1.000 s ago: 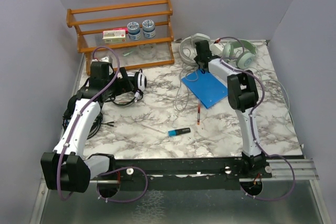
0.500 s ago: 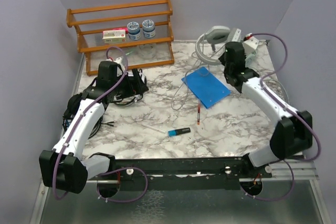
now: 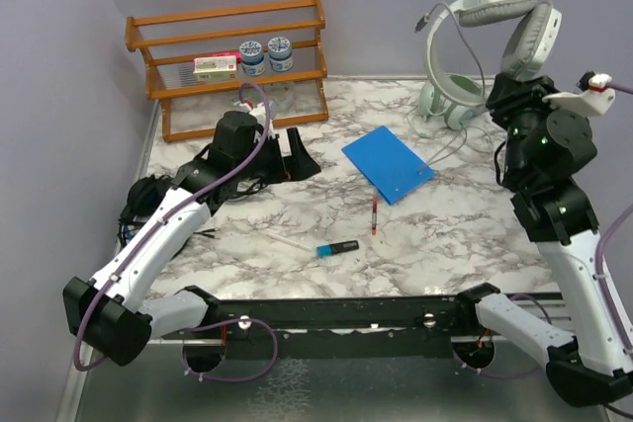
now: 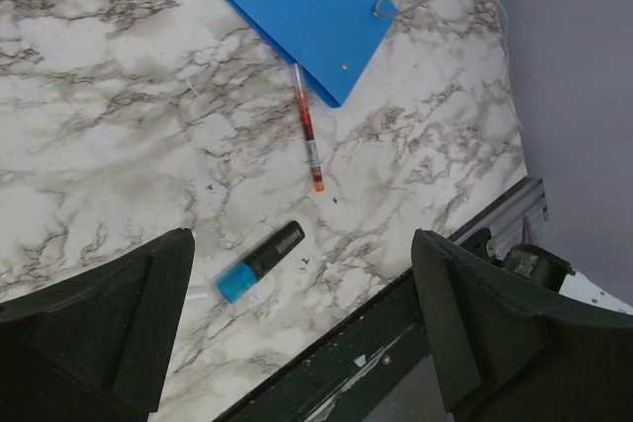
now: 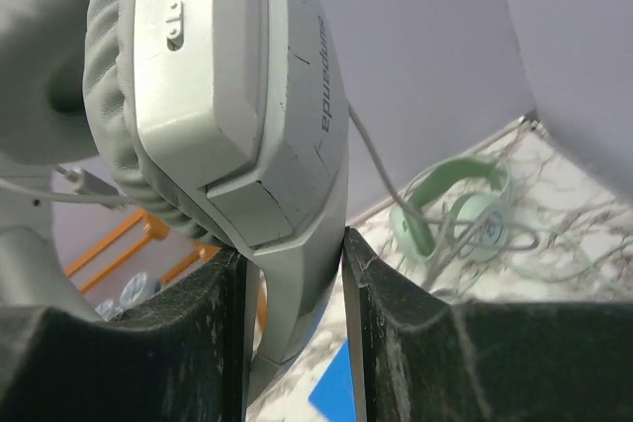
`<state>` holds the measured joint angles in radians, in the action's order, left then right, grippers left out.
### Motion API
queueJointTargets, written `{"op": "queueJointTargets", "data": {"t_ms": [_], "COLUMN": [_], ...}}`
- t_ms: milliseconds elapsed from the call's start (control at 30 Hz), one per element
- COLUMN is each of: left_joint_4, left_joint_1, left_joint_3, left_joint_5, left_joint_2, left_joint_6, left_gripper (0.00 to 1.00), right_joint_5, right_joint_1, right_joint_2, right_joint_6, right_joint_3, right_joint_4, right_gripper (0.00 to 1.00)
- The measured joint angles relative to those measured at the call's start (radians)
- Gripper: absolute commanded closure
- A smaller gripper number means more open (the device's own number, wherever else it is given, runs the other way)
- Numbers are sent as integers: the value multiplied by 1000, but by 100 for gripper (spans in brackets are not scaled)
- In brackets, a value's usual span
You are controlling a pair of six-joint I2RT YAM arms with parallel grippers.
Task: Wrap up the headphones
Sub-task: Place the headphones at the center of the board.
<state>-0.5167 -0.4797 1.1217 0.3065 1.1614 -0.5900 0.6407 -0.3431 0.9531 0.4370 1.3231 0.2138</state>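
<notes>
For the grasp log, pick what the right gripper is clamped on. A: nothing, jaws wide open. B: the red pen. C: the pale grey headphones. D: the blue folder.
C: in the right wrist view the right gripper pinches the pale grey headphones at one earcup, and the top view shows them held up above the table.

Only readable bit: the grey-white headphones (image 5: 237, 96) have a sideways brand on the earcup, looks like "sunpanda" maybe.
</notes>
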Motion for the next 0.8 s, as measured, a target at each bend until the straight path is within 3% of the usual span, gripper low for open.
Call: {"op": "queueJointTargets", "data": {"t_ms": [100, 300, 467, 700, 767, 800], "left_joint_4": [24, 146, 232, 297, 315, 322], "left_joint_1": [-54, -144, -233, -270, -278, -284], "left_joint_3": [-4, -120, -229, -313, -336, -347], "left_joint_5": [-3, -4, -39, -111, -139, -148], "left_joint_2": [0, -38, -68, -107, -106, -106], "left_joint_6": [-32, -137, -247, -359, -399, -417], "left_gripper": [3, 3, 3, 3, 3, 3], "right_joint_5": [-81, -278, -409, -478, -493, -500], "right_joint_1": [1, 1, 1, -2, -2, -2], "right_joint_2": [-95, -274, -238, -147, -134, -129], "right_joint_6": [56, 279, 426, 495, 515, 520], "right_joint_3": [-100, -497, -743, -845, -879, -893], "right_joint_4": [32, 51, 63, 19, -45, -72], "right_gripper": [84, 88, 89, 88, 82, 74]}}
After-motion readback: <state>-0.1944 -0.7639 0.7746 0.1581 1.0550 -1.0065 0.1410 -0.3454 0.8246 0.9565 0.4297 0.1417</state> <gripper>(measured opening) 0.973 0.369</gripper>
